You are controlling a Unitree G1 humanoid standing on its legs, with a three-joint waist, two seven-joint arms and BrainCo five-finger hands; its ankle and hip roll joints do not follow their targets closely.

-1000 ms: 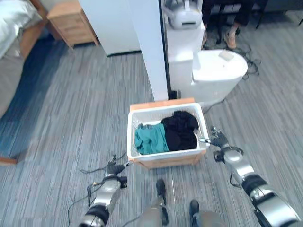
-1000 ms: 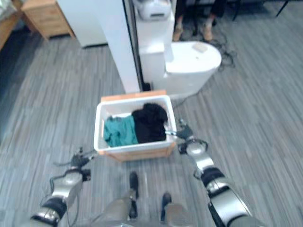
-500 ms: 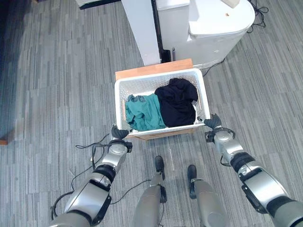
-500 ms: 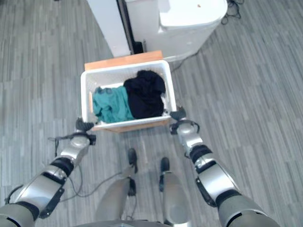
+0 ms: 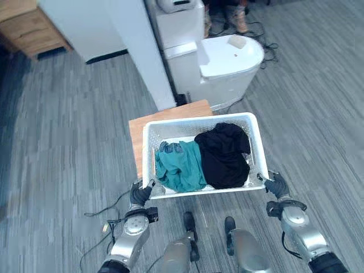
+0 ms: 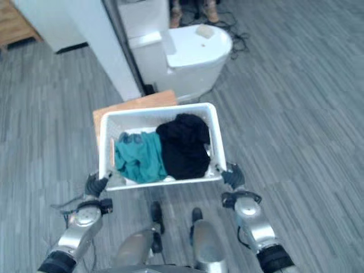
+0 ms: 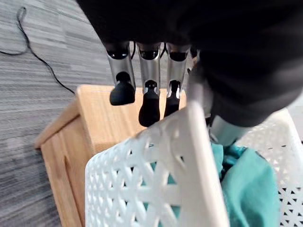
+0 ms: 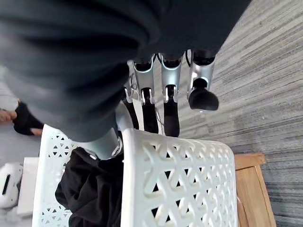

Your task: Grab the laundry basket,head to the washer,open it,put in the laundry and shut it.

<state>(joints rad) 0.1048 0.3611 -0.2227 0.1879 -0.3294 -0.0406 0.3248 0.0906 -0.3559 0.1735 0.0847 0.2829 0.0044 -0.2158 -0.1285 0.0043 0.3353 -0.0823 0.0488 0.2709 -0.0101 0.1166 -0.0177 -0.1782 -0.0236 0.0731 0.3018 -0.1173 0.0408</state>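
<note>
Left eye view: one white laundry basket (image 5: 257, 149) was held out in front of the robot, above and partly over one low wooden stand (image 5: 136, 136) on the grey floor (image 5: 68, 142); it held two garments, one teal garment (image 5: 179, 166) and one black garment (image 5: 223, 154), side by side. The left hand (image 5: 140, 194) was at the basket's near left corner, the right hand (image 5: 277, 186) at its near right corner. One white toilet (image 5: 227, 65) stood beyond the stand, well apart from the basket, beside one white panel (image 5: 142, 51); one wooden cabinet (image 5: 28, 31) was at the far left; a person's feet (image 5: 238, 14) showed behind the toilet. Right eye view: same count, two hands, one basket, two garments. Left wrist view: the fingers (image 7: 149, 97) ran down the outside of the basket's rim with the thumb inside it, clamped on the rim. Right wrist view: the fingers (image 8: 169, 106) lay likewise outside the lattice wall, thumb inside, clamped on the rim. Status, as judged: the grab appeared done, basket seemingly raised clear of the stand; the walk to the washer, opening, loading and shutting all remained
</note>
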